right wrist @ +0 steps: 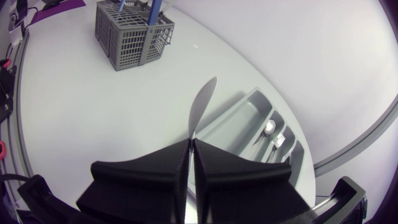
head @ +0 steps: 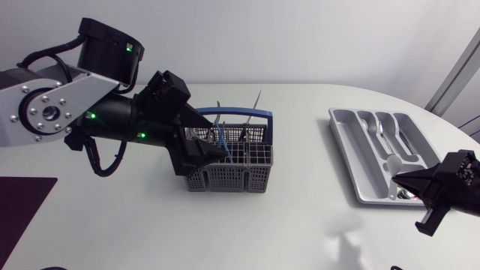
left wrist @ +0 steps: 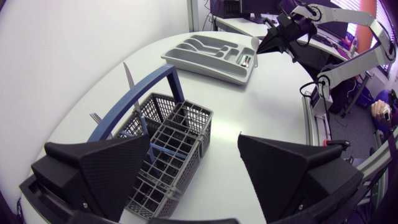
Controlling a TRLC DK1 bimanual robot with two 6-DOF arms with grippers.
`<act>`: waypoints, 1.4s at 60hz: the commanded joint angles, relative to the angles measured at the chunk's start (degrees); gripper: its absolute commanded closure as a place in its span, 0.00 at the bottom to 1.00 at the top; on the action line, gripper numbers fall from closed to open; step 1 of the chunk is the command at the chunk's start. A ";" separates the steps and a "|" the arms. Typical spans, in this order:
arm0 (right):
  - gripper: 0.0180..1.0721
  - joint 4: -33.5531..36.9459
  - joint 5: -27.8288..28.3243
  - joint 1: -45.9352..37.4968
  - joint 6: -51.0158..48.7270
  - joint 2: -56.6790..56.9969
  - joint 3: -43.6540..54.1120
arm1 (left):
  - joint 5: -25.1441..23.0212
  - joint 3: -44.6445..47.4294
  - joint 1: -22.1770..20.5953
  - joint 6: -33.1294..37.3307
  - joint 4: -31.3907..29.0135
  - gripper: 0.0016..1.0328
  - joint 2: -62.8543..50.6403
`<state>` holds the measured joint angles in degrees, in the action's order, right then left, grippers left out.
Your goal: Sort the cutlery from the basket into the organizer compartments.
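The grey cutlery basket with a blue handle stands mid-table, and several pieces stick up from it, among them a knife. My left gripper hangs open over the basket's left side. In the left wrist view the basket lies between and ahead of the spread fingers. The grey organizer is at the right. My right gripper is shut on a spoon above the organizer's near end. In the right wrist view the spoon points out over the organizer.
Several pieces of cutlery lie in the organizer's far compartments, and they also show in the right wrist view as cutlery. A dark purple mat sits at the table's left edge. Bare white tabletop separates basket and organizer.
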<state>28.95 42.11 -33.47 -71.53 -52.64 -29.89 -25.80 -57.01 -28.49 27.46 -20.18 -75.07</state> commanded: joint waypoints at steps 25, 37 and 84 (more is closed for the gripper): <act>0.95 -12.87 1.66 -14.16 -16.54 -14.68 0.53 | 2.69 0.68 -1.74 -0.83 0.67 0.05 -1.84; 0.94 -19.98 0.52 -16.98 -20.85 -21.19 -1.05 | 4.36 0.15 -3.33 -1.27 0.67 0.05 -2.54; 0.69 -25.70 -12.40 -16.18 -36.23 -29.27 -1.40 | 7.78 -1.61 -5.08 -1.80 -1.00 0.05 -3.77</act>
<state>3.99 30.15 -50.26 -105.12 -81.32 -33.15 -18.83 -57.12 -33.15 26.81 -20.29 -77.73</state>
